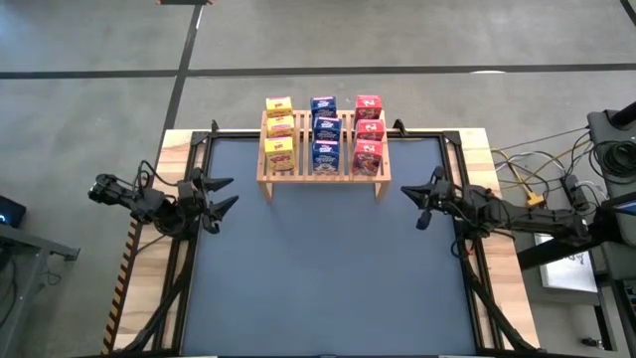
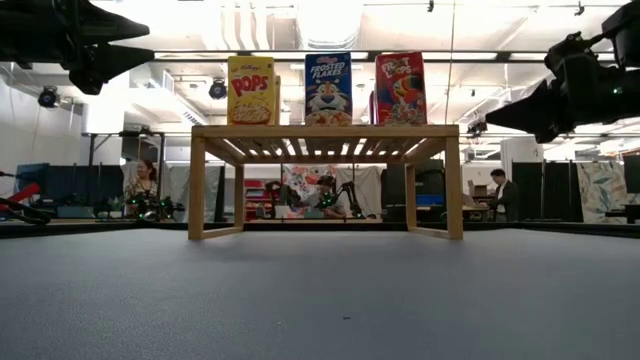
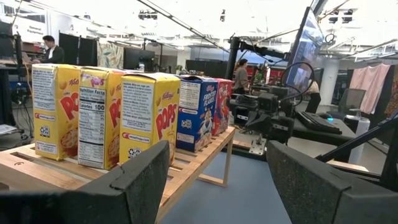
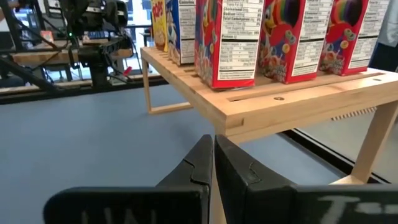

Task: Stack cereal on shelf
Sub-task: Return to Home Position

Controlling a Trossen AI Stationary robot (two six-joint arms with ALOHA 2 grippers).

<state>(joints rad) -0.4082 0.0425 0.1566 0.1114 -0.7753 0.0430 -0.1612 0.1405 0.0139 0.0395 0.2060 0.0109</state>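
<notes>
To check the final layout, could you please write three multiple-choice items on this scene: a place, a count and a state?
1. Where on the shelf do the red cereal boxes stand?
A) the end nearer the right gripper
B) the middle
C) the opposite end

2. How many boxes stand on it in all?
A) six
B) nine
C) three

3. How is the right gripper?
A) open
B) shut on a box
C) shut and empty

Answers:
1 A: the high view shows red at the right arm's end.
2 B: three columns of three.
3 C: its wrist view shows it closed with nothing held.
</notes>
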